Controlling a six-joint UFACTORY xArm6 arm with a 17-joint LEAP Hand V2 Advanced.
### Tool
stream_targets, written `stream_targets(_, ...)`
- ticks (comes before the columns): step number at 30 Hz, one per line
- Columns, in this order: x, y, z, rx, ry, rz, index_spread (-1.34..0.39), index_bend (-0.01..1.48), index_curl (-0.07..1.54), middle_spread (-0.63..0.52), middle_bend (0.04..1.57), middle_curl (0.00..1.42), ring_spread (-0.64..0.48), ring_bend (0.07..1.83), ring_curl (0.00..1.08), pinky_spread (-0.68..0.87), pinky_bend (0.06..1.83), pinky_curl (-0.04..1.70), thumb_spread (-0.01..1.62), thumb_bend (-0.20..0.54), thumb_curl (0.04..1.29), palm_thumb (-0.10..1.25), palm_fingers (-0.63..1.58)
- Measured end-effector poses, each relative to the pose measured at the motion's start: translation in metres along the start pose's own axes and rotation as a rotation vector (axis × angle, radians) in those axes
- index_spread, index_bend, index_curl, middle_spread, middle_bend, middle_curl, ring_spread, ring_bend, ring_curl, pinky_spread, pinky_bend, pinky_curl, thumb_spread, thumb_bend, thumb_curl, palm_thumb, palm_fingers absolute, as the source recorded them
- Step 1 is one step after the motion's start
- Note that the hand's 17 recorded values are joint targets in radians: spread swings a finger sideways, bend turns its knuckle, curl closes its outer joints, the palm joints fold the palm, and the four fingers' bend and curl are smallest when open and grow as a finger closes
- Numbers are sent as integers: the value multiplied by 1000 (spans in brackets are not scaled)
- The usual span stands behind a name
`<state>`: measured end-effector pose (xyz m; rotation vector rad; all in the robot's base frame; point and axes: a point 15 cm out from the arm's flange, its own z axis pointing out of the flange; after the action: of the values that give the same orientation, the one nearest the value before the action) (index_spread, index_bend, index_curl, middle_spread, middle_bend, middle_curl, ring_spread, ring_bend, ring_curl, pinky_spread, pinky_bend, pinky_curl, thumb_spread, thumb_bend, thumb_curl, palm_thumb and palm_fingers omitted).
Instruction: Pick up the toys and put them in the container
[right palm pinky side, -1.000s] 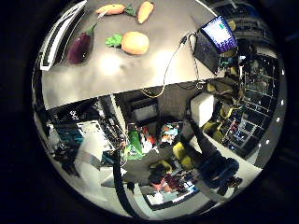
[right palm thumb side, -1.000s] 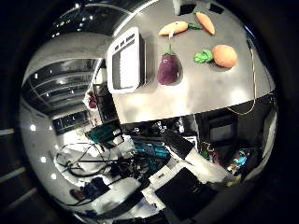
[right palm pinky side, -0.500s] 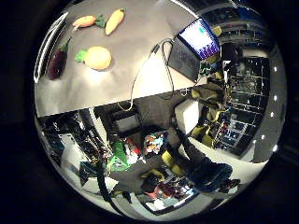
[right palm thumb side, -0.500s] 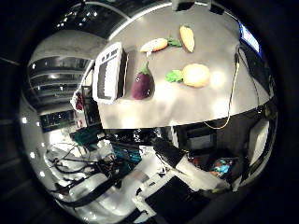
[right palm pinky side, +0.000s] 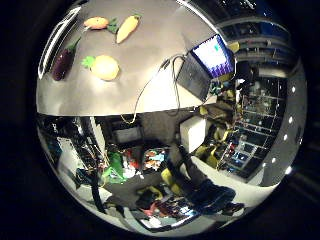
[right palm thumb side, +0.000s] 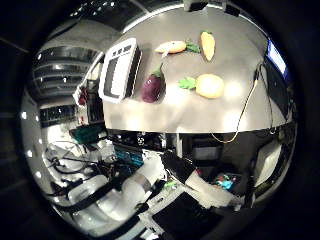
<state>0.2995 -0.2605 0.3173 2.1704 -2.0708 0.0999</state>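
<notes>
Open laptop (right palm pinky side: 202, 67) on grey table (right palm pinky side: 150, 60) (perhaps running).

A: Place type?
B: Robotics lab or workshop, indoors. Big grey table (right palm thumb side: 200, 112) with an open laptop (right palm pinky side: 202, 67) on one corner, screen lit.
A: More evidence?
B: Shelving racks (right palm pinky side: 255, 115) packed with gear along one wall, small ceiling spot lights (right palm pinky side: 290, 120), clutter of bins and colourful items (right palm pinky side: 135, 165) on the floor under the table. White arm segments (right palm thumb side: 130, 187) below the camera.
A: Home or office?
B: Neither, too much equipment.
</notes>
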Motion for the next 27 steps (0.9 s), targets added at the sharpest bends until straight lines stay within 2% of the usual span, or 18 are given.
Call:
stream_targets(10, -45, -45, -36, 46, 20, -44, -363, 152, 258, 48, 204, 338, 185, 230, 267, 421, 380, 316, 900, -33, 309, 541, 81)
stream_targets(16, -34, -60, -13, 18, 3, -22, -348, 134, 245, 48, 215, 340, 175, 246, 273, 414, 394, 319, 902, -33, 308, 530, 72)
stream_targets(27, 53, -63, 69, -58, -55, 133, -316, 136, 215, 62, 240, 342, 174, 304, 284, 400, 452, 326, 907, -32, 299, 486, 24)
